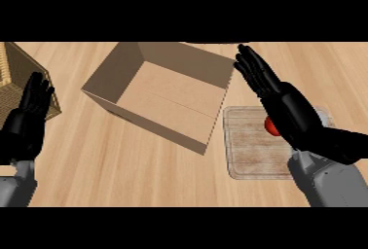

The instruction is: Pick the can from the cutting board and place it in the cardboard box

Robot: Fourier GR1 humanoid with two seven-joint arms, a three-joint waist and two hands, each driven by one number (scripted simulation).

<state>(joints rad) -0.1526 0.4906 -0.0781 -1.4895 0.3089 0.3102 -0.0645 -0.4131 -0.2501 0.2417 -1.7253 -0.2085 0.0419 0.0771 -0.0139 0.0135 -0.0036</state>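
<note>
Fingers (253, 68) of the right hand (295, 114) are straight and extended, pointing up toward the box corner — grasping nothing. The palm sits over the cutting board (248, 146), and the can (271, 125) shows only as a red sliver at the hand's left edge, mostly hidden underneath. I can't tell if the palm touches it.

Can is on the board, so the pick isn't done. Looks like the approach step: hand above or beside the can, no closure yet.

Cardboard box (173, 99) is open-topped, just left of the board, its near corner close to the board's edge.

Next move, as I read it — drop and wrap thumb and fingers round the can, lift clear of the box wall, then a short carry left to release inside.

Left hand (30, 114) rests open at the left edge, fingers up, next to a wicker basket (14, 73). Not involved.
</note>
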